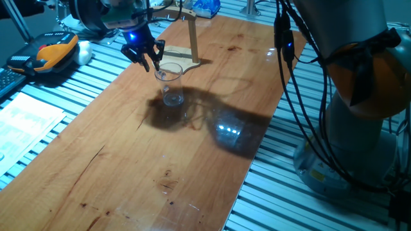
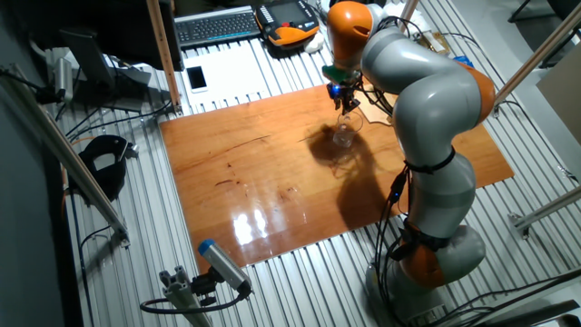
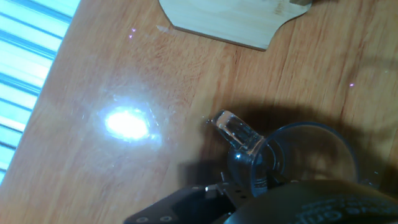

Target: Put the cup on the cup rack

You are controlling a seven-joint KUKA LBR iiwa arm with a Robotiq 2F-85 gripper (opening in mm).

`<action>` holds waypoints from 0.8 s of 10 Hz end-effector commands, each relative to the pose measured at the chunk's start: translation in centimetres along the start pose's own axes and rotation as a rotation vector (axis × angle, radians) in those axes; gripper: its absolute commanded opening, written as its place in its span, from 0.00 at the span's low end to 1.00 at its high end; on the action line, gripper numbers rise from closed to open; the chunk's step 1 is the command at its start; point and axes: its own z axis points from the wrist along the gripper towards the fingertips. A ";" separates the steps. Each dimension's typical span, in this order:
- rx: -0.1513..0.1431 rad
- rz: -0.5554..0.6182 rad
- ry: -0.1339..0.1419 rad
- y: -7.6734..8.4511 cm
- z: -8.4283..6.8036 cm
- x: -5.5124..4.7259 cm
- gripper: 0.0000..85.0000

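1. I see the small clear glass cup [image 1: 171, 86] upright on the wooden tabletop [image 1: 128, 167], just in front of the light wooden cup rack [image 1: 191, 40].
2. My black two-finger gripper [image 1: 149, 63] hovers at the rim; its jaws are part open and grip nothing.
3. I'd clamp the rim squarely, leaving the handle [image 3: 239, 133] free for hanging.

A glossy wooden board [image 2: 272, 182] lies on a ribbed metal table [image 2: 136, 245]; a keyboard [image 2: 216, 25] sits past its far edge.
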 end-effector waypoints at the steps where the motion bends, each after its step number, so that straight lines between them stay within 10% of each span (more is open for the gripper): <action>1: 0.001 0.003 -0.001 0.0 0.0 0.0 0.20; 8: 0.007 -0.086 -0.043 0.2 0.5 1.1 0.40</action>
